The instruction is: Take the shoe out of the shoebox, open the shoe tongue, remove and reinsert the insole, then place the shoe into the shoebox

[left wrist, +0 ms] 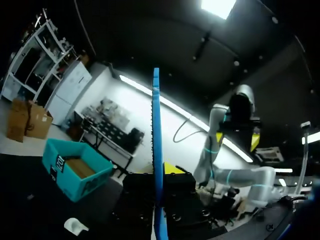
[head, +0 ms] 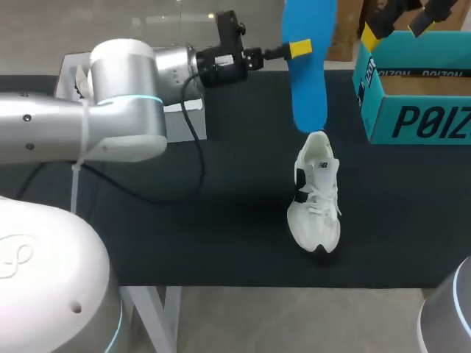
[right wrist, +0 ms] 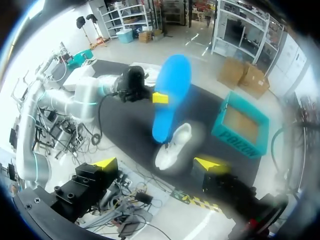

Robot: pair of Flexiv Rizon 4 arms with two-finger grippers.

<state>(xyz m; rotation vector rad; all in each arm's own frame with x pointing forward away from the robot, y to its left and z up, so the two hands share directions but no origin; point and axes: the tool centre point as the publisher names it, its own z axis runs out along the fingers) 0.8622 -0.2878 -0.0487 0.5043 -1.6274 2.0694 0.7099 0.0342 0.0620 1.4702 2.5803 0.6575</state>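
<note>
A shoe (head: 316,193), an insole (head: 309,70) and a teal box (head: 412,121) are here, with 2 grippers. The left gripper (head: 299,49) pinches the upright insole in the air, its lower end near the heel of the shoe, which stands on the table (head: 184,220) beside the box. The right gripper (right wrist: 157,164) hangs high above, fingers spread around nothing, and the open box shows only its brown floor.

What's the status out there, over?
Left pincer shut on blue insole, tip by heel of white shoe. Right pincer open, high near shoebox. Nothing in the way.
</note>
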